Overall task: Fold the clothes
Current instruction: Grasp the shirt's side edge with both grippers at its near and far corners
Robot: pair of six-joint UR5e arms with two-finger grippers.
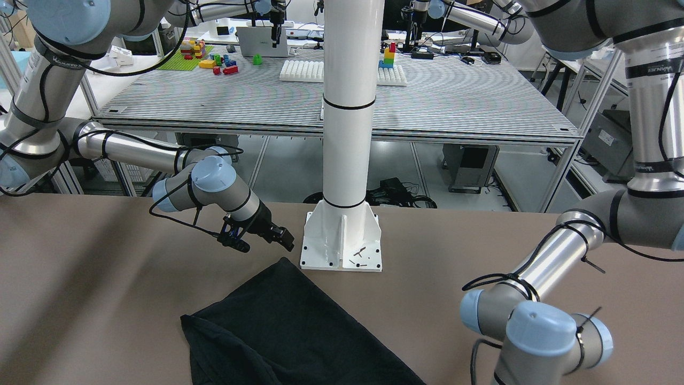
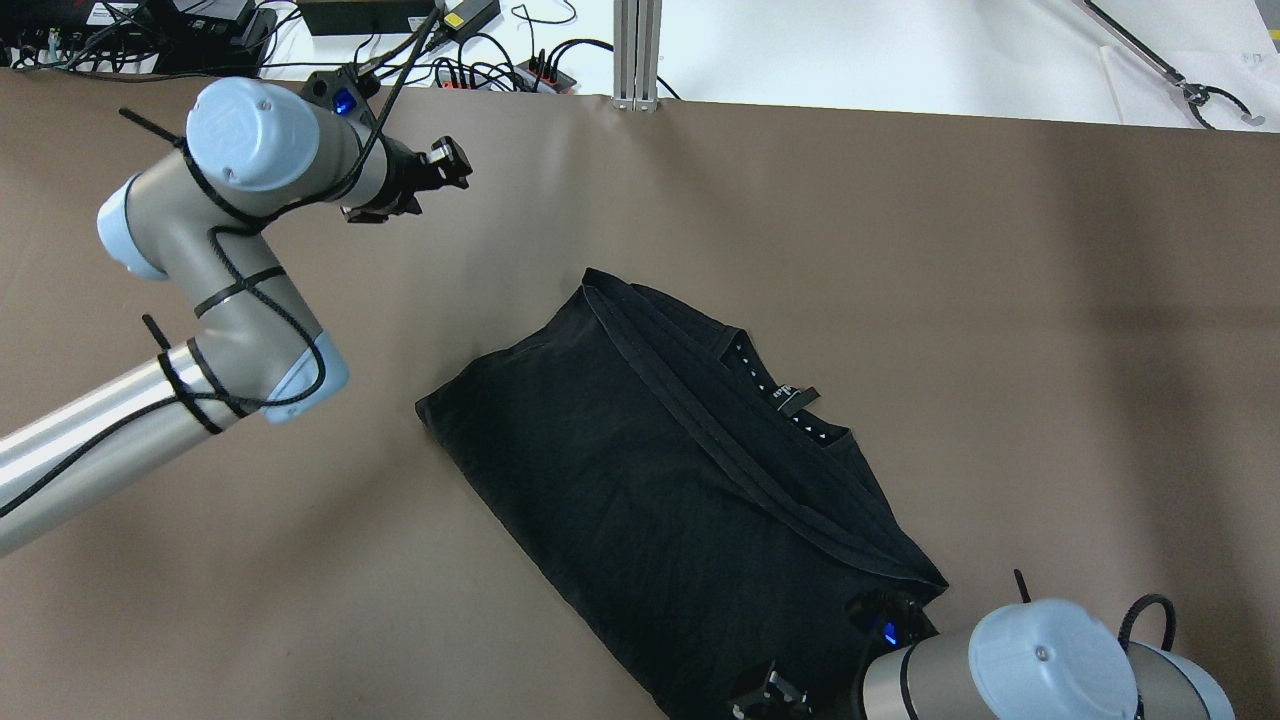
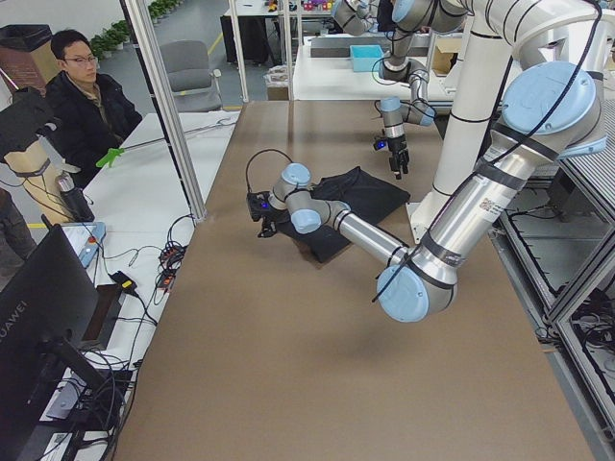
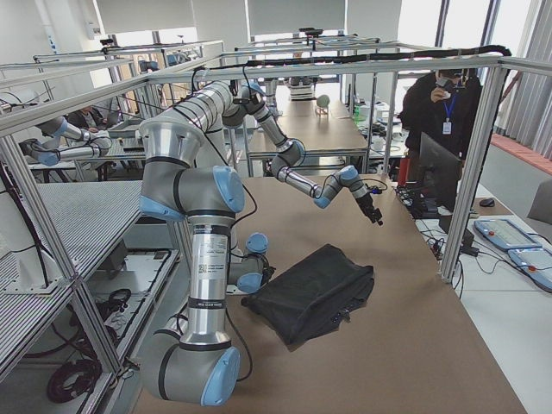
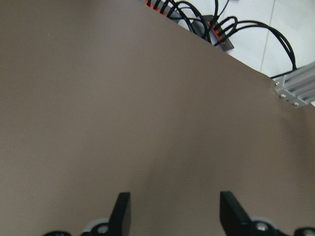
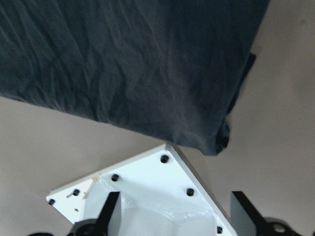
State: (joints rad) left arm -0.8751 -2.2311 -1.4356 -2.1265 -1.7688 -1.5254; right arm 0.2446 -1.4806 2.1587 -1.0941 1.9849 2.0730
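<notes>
As clothes (image 1: 299, 331) lie flat, white post (image 1: 347, 133) beside

Black clothes (image 4: 315, 289) folded on table (image 4: 414, 345), person (image 4: 435, 112) beside — standing

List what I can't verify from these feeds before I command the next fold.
- Front-facing: the clothes run off the bottom edge; the left gripper lies outside the frame.
- Overhead: the right gripper sits at the bottom edge, jaws partly cut off.
- Overhead: the neck label print is too small to read.
- All views: lower layers, hidden by the top fabric.
</notes>
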